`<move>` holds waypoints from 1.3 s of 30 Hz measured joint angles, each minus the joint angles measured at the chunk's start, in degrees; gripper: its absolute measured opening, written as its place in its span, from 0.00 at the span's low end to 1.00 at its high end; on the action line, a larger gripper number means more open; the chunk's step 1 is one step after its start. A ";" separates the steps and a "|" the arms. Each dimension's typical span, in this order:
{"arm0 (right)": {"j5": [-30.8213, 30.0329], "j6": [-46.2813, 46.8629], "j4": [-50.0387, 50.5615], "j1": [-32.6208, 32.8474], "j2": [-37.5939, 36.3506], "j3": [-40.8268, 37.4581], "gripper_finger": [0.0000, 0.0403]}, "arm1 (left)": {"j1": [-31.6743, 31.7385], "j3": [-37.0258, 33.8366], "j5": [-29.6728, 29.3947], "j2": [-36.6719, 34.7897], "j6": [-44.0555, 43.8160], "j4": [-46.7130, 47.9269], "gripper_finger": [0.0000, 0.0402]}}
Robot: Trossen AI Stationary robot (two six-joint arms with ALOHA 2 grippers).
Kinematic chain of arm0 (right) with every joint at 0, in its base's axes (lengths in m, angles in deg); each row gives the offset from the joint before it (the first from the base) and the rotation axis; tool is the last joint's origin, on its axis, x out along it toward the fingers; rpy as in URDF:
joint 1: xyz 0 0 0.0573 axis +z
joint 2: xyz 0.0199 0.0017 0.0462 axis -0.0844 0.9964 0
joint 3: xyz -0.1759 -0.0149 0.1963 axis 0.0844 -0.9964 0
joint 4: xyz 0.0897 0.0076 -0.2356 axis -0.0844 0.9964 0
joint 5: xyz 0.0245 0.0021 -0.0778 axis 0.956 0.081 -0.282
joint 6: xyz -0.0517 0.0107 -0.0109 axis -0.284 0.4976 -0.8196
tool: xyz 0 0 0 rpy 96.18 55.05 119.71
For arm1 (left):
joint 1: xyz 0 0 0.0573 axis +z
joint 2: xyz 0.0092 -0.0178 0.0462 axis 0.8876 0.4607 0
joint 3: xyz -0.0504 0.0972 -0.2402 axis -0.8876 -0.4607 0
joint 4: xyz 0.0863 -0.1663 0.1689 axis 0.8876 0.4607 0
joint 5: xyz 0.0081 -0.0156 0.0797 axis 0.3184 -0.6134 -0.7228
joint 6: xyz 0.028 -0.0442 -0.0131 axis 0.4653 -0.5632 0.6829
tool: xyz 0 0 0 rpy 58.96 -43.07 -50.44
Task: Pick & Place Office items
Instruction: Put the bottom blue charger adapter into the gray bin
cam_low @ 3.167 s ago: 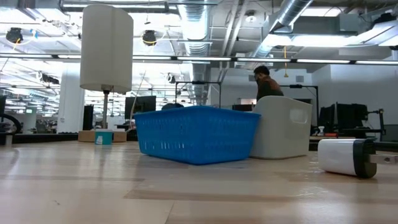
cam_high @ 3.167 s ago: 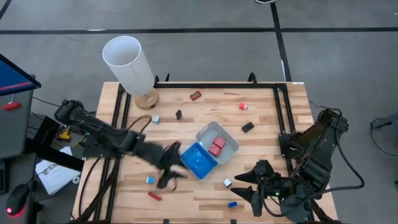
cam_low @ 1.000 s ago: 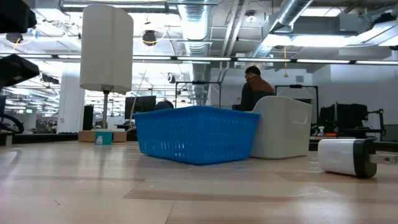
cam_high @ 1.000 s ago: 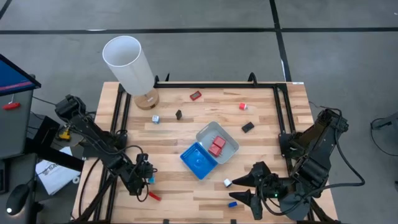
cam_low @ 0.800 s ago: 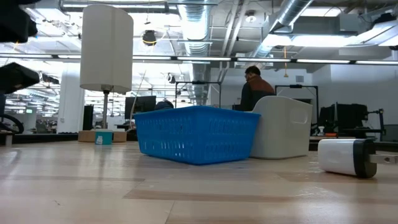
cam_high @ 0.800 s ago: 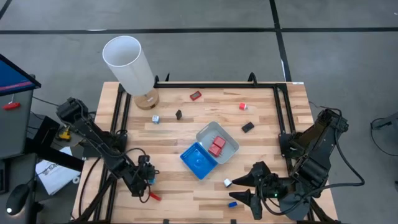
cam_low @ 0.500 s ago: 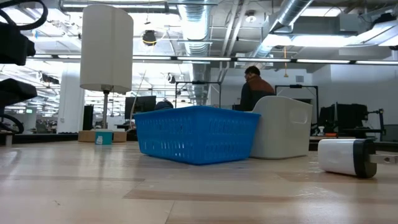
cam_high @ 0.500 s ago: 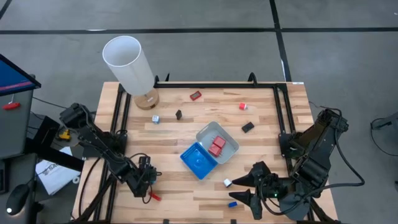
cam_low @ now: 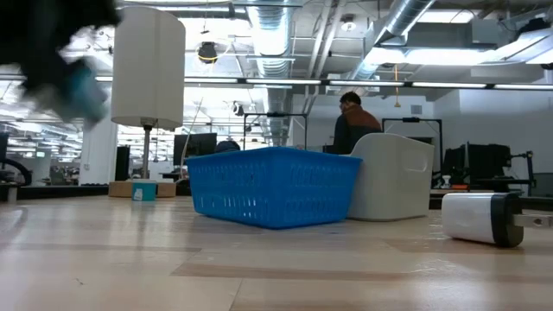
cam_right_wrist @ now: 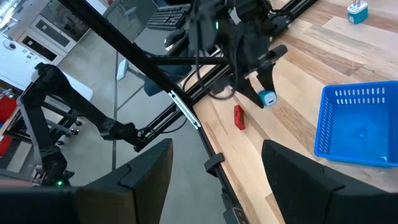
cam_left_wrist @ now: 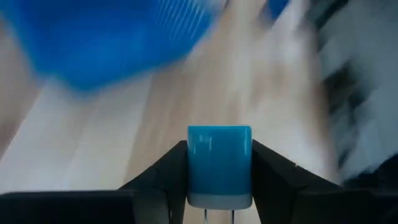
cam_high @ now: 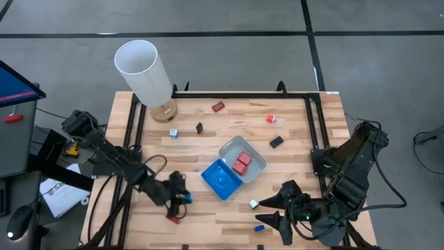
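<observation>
My left gripper (cam_high: 182, 196) is shut on a small light-blue piece (cam_left_wrist: 219, 163), one of the office items, and holds it above the table left of the blue tray (cam_high: 222, 179). The low view shows the piece (cam_low: 86, 91) blurred and high up. A red piece (cam_high: 172, 219) lies flat on the table just nearer than the gripper. The clear-grey tray (cam_high: 258, 165) holds red pieces (cam_high: 242, 162). My right gripper (cam_high: 274, 210) waits open near the table's near right corner, beside a white piece (cam_high: 254, 204) and a blue one (cam_high: 259, 227). My left gripper pinches the light-blue piece by its two opposite sides (cam_left_wrist: 191, 163) between its two fingers (cam_left_wrist: 165, 177). The fingers slant down from the table's left side. The piece is lifted clear of the table, and its white end (cam_left_wrist: 219, 200) faces back toward the wrist.
A tall white cylinder (cam_high: 144, 69) on a wooden base stands at the far left corner. Loose pieces lie along the far half: red (cam_high: 218, 106), red-white (cam_high: 270, 119), black (cam_high: 276, 142), black (cam_high: 199, 128), blue-white (cam_high: 173, 132). A person (cam_low: 352, 121) stands in the room behind.
My left gripper has taken hold of the light-blue piece near the table's left near part. It has lifted the piece clear and carried it toward the table's right, toward the blue tray, tipping up as it went. The red piece has stayed where it was.
</observation>
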 joint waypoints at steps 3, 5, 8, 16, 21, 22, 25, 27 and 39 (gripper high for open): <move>0.00 0.00 0.00 0.02 0.00 0.00 0.59 | 4.15 0.14 -0.18 -0.07 4.85 -13.79 0.32; 0.00 -0.02 -0.01 0.02 0.00 0.00 0.59 | 7.33 1.69 0.03 0.40 7.51 -17.50 0.32; 0.00 -0.02 -0.01 0.02 0.00 0.00 0.59 | 12.57 6.44 0.23 1.51 12.91 -14.48 0.32; 0.00 -0.16 -0.01 0.10 0.00 0.00 0.59 | 25.81 23.67 7.24 12.59 20.95 3.40 0.32; -0.02 -0.02 -0.01 0.86 0.00 0.00 0.59 | 30.25 31.11 8.45 21.32 20.56 5.91 0.33; -0.04 0.04 -0.02 1.08 0.00 0.00 0.59 | 30.97 32.51 8.45 22.78 19.85 5.87 0.33; -0.04 0.88 0.04 1.22 0.00 0.00 0.59 | 32.73 35.71 8.47 26.32 18.10 5.59 0.33; -0.11 1.39 0.23 1.65 0.00 -0.02 0.59 | 33.62 37.05 8.46 28.30 17.26 5.76 0.33; -0.01 1.96 1.60 1.90 0.02 -0.04 0.59 | 35.04 38.38 12.96 31.59 17.32 7.91 0.39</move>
